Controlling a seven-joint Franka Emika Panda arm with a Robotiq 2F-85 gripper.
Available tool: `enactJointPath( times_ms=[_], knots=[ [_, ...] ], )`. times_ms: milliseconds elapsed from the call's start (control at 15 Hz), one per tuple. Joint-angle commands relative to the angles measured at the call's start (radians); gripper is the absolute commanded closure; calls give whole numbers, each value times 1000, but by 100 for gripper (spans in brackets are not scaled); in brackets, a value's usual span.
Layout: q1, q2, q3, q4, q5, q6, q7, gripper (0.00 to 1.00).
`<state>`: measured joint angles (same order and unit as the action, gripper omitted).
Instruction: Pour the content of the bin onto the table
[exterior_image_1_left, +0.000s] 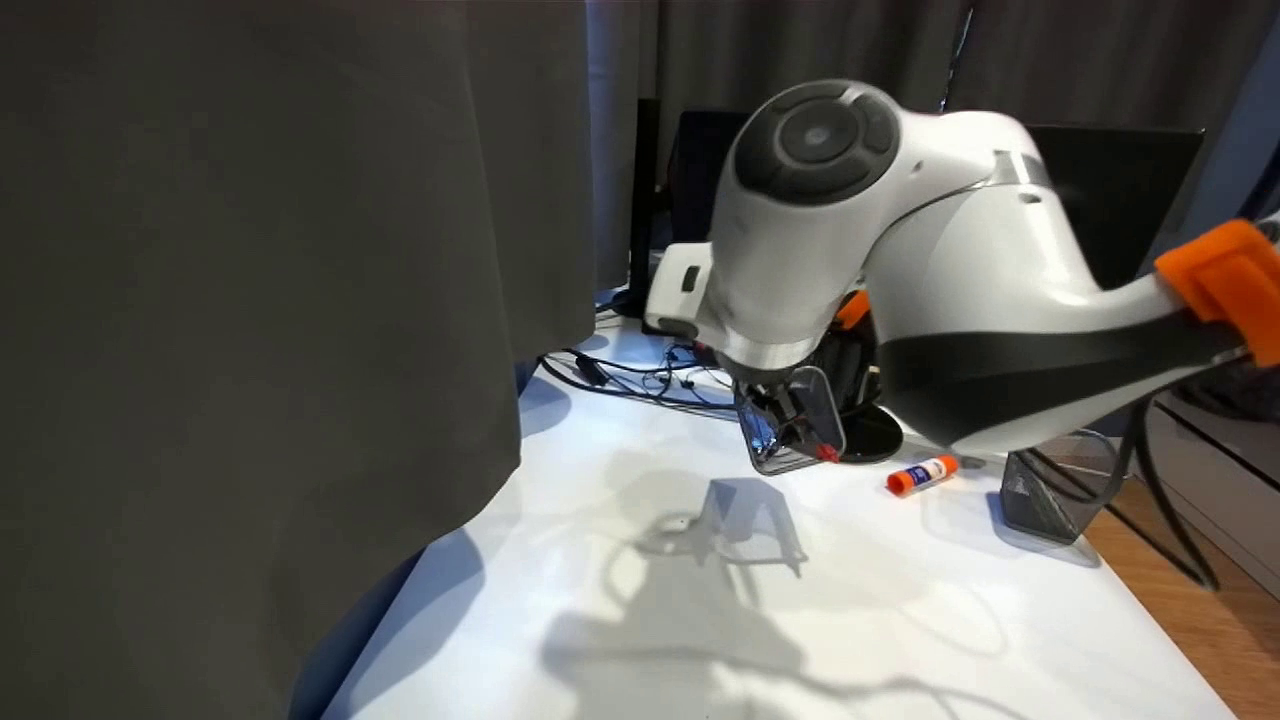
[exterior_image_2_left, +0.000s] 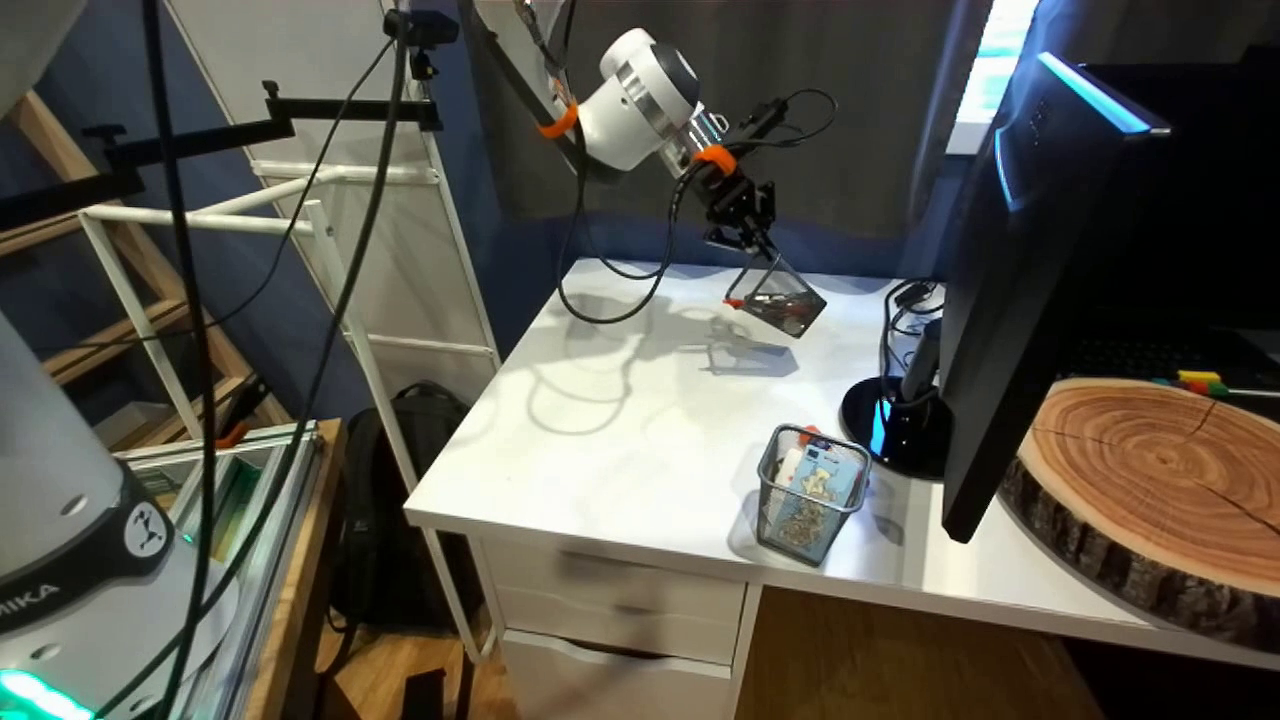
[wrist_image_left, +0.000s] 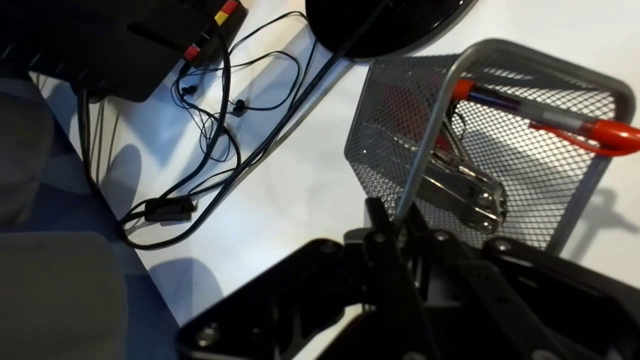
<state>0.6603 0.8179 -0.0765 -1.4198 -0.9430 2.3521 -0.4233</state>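
Note:
The black wire-mesh bin (exterior_image_1_left: 826, 397) hangs tilted above the white table (exterior_image_1_left: 880, 620). It also shows tilted in an exterior view (exterior_image_2_left: 780, 279) and close up in the wrist view (wrist_image_left: 542, 200). My gripper (wrist_image_left: 392, 215) is shut on the bin's rim, one finger on each side of it. The red pen (wrist_image_left: 537, 112) lies inside, its red end sticking out past the rim. A dark, shiny riveted tool (wrist_image_left: 465, 195) lies in the bin, with something red (wrist_image_left: 406, 112) behind the mesh. I cannot separate a black oblong item from it.
A greyer mesh bin (exterior_image_2_left: 815, 500) with cards stands near the table's edge. An orange-and-white glue stick (exterior_image_1_left: 922, 475) lies near the round monitor base (exterior_image_2_left: 880, 430). The monitor (exterior_image_2_left: 1040, 280) rises beside it. Black cables (wrist_image_left: 210, 200) lie by the far edge. A curtain (exterior_image_1_left: 300, 300) hangs alongside.

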Motion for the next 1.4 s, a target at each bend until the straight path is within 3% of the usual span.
enactJointPath(
  times_ms=[0, 67, 933, 1000, 1067, 1133, 1200, 1333],
  knots=[
    [46, 173, 41, 244, -113, -219, -23, 98],
    [96, 212, -10, 293, -77, -252, -66, 98],
    [131, 584, -20, 867, -54, -782, -782, 98],
    [134, 604, -18, 897, -63, -794, -848, 98],
    [117, 599, 11, 900, -54, -717, -898, 98],
    [103, 599, 34, 913, -34, -675, -898, 98],
    [118, 556, 15, 805, -51, -701, -809, 91],
    [112, 572, 31, 838, -45, -671, -840, 91]
  ],
)
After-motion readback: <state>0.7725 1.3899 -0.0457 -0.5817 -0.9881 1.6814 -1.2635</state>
